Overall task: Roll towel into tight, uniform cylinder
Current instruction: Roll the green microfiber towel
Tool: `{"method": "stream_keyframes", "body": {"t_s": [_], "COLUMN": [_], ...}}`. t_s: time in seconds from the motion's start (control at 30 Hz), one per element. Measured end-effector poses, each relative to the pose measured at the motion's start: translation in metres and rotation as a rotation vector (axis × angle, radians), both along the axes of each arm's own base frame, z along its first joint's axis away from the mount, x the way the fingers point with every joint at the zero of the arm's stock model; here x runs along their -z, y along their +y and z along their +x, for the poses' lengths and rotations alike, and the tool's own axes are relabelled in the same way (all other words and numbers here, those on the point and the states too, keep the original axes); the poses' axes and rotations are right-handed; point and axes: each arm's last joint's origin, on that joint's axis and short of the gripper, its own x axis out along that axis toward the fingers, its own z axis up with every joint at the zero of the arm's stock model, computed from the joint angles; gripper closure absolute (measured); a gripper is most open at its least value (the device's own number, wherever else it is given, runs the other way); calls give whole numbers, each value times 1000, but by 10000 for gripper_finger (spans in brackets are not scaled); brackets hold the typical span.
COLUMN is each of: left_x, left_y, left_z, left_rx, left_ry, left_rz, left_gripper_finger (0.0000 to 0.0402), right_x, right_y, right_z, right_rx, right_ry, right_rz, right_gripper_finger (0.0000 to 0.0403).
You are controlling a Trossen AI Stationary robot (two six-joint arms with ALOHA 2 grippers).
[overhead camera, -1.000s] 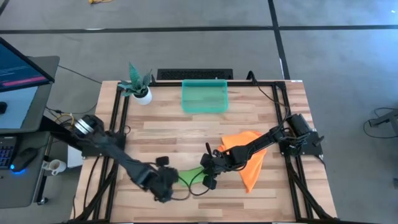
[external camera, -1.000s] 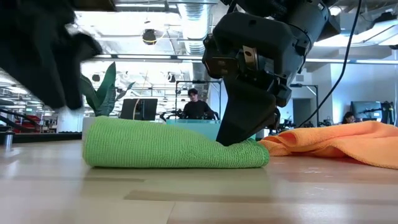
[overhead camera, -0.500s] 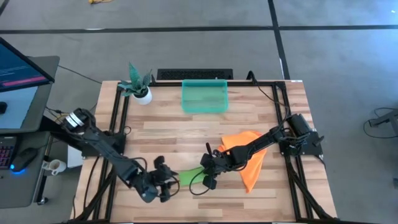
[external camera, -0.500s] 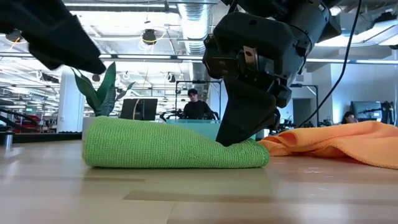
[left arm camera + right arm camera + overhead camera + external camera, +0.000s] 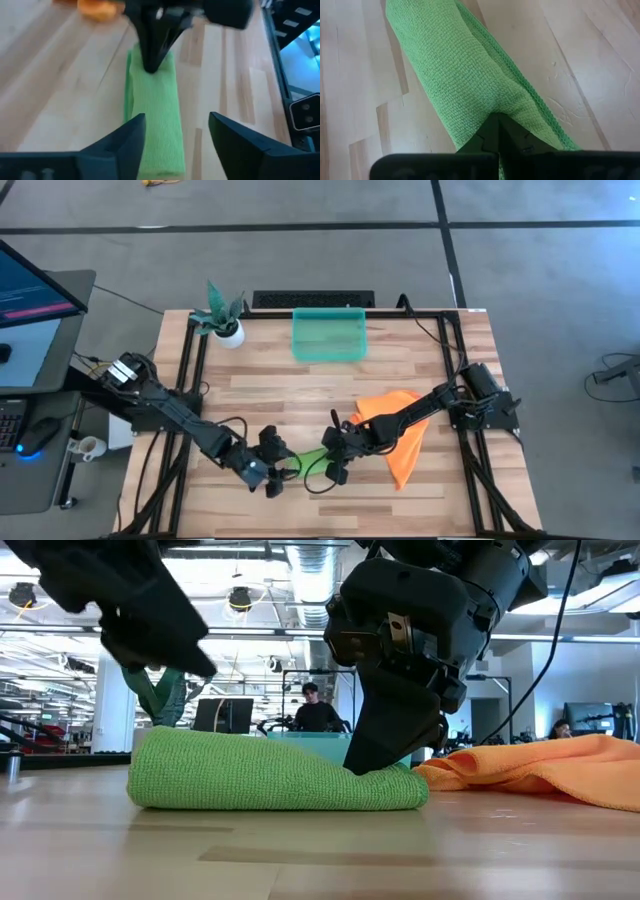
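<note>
Pinching rolled green knit towel [image 5: 307, 459] low-centre with closed right gripper [image 5: 328, 456]; hovering left gripper [image 5: 272, 470] half open, empty.

The green towel [image 5: 306, 459] lies mostly hidden under both grippers from above (its near end cut off at the left wrist view's edge).

I am seeing two dark jointed arms: the left arm [image 5: 170, 412] showing a pale band near its base, the right arm [image 5: 420, 415] trailing thin black cables.
</note>
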Motion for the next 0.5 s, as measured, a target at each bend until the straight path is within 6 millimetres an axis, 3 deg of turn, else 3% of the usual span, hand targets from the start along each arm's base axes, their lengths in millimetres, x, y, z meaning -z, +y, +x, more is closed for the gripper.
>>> {"method": "stream_keyframes", "body": {"t_s": [0.2, 0.5], "left_x": [3, 18], "left_y": [15, 21], "left_z": [8, 15], "left_rx": [-36, -46], "left_ry": [81, 141], "left_rz": [-150, -160], "left_gripper_finger": [145, 141], "right_x": [0, 0], "right_y": [0, 0], "right_z": [0, 0], "right_rx": [0, 0], "right_ry": [-1, -1], "right_rz": [0, -1], "right_gripper_finger": [381, 380]}}
